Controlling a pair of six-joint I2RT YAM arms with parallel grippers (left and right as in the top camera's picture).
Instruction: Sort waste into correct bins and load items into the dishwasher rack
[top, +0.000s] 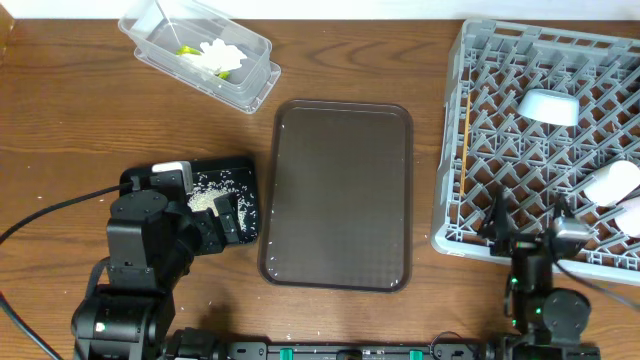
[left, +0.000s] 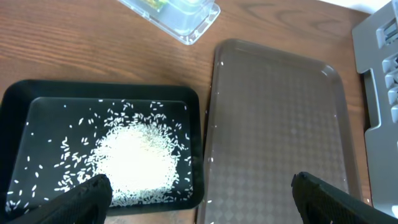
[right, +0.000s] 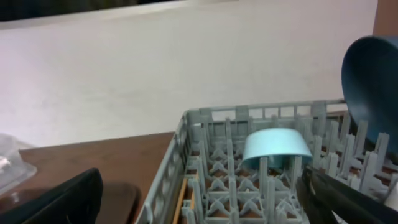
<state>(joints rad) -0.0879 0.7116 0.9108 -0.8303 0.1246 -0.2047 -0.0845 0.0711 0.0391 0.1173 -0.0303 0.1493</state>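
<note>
Loose white rice (left: 134, 158) lies heaped in the middle of a shallow black tray (left: 18, 93), near the front left of a brown wooden table (top: 60, 110). At the far left, a clear plastic tub (top: 250, 85) holds a crumpled white tissue (top: 218, 55) and a yellow-green wrapper (top: 186, 49).

A brown serving tray (top: 340, 120) lies between the black tray and a large grey dishwasher rack (top: 500, 60) on the right. In the rack are an upturned pale blue cup (top: 548, 105), a white bowl (top: 612, 183), a blue bowl (right: 370, 81) standing on edge, and chopsticks (top: 465, 130) along its left side.

The left gripper (left: 202, 183) hovers above the black tray's right edge. The right gripper (right: 200, 177) hangs over the rack's near left part. Both have their jaws wide apart and hold nothing. A plain pale surface lies beyond the table.
</note>
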